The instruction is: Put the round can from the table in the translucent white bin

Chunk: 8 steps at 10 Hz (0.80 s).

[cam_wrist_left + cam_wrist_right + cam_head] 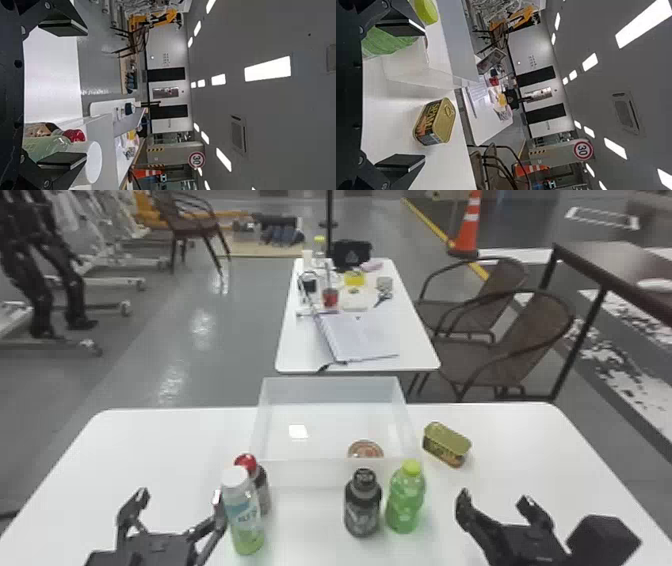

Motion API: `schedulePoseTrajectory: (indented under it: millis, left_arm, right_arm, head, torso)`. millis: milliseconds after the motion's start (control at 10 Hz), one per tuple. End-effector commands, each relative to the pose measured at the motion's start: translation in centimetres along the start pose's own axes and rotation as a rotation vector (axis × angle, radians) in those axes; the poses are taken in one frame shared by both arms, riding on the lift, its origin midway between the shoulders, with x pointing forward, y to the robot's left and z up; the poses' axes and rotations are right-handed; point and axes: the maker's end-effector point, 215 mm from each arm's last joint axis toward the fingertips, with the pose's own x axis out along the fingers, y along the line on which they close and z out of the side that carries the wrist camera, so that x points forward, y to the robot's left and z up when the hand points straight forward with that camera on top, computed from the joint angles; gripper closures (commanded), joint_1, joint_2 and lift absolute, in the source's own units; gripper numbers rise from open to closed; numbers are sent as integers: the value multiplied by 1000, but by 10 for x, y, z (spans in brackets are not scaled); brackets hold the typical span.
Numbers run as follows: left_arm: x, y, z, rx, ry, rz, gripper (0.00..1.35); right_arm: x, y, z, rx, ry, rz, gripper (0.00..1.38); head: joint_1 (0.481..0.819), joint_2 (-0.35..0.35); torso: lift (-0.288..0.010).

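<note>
The translucent white bin (332,475) stands at the middle of the table, and the round can (365,449) lies inside it near the front wall, toward the right; its lower part is hidden by that wall. My left gripper (176,496) is open at the table's near left, beside the white-capped bottle and short of the bin. Open as well, my right gripper (495,496) is at the near right, with nothing held. The left wrist view has the left gripper (73,95) with its fingers apart; so does the right wrist view for the right gripper (411,95).
A white-capped bottle (243,515) and a red-capped one (262,490) stand front-left of the bin. A black bottle (362,507) and a green bottle (405,500) stand before its front right. A rectangular can (446,444) sits right of the bin on the white table (165,450).
</note>
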Motion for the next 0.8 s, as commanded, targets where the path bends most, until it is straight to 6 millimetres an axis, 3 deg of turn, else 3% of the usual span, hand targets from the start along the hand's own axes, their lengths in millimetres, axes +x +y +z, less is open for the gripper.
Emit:
schedulePoseTrajectory:
  millis: [0,200,700]
  left_arm:
    - [0,-2,-4,10,12,-10,190]
    - [1,-4,-2,15,9,-17,190]
    - [3,-4,-1,20,5,-20,190]
  right_arm:
    - [-8,3,-1,-28,12,12,168]
    - [-16,4,-5,-65,41,26,168]
    - [-12,10,7,-110,-2,23,168]
  head:
    - [549,0]
    - [549,0]
    - [549,0]
  torso:
    - [-100]
    - [-100]
    - [-100]
